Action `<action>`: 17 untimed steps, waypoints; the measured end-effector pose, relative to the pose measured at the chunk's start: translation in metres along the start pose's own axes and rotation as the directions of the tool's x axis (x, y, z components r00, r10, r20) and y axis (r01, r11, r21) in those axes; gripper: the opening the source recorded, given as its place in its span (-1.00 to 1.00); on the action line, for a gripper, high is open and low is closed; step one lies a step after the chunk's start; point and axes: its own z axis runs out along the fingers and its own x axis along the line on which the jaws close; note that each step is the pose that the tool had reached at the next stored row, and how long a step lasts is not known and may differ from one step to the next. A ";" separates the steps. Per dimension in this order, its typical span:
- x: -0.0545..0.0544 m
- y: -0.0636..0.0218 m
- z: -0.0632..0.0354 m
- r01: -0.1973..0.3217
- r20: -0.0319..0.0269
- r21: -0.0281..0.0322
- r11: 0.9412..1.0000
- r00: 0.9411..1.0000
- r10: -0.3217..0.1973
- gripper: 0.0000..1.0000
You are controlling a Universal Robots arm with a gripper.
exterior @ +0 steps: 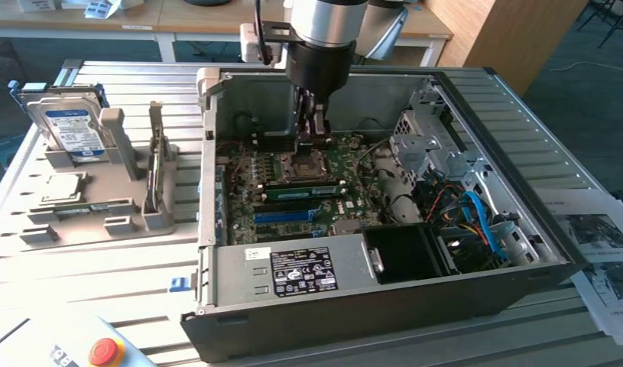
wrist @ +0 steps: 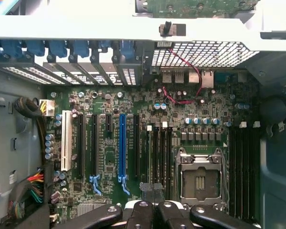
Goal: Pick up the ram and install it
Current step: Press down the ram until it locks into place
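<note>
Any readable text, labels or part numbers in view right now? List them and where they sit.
None can be read.
Hard drive blue-white label: too blurred.
Power supply label: print too small.
Printed sheets beside the computer case: too blurred.
Motherboard markings: too small.

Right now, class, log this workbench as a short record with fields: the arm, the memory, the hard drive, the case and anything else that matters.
arm: reaches down into the open computer case, jaws low over the green board next to the processor socket
memory: a thin green stick stands on edge in the grey holder, outside the case
hard drive: upright in the same holder
slots: long blue slot empty
extra: red button at the table's near corner
</note>
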 end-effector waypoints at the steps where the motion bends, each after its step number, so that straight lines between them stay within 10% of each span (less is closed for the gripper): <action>1: 0.000 -0.0015 -0.0001 0.000 0.000 0.000 1.000 1.000 0.000 -0.80; 17: 0.000 -0.0134 -0.0005 0.000 0.000 -0.001 1.000 1.000 0.000 -0.80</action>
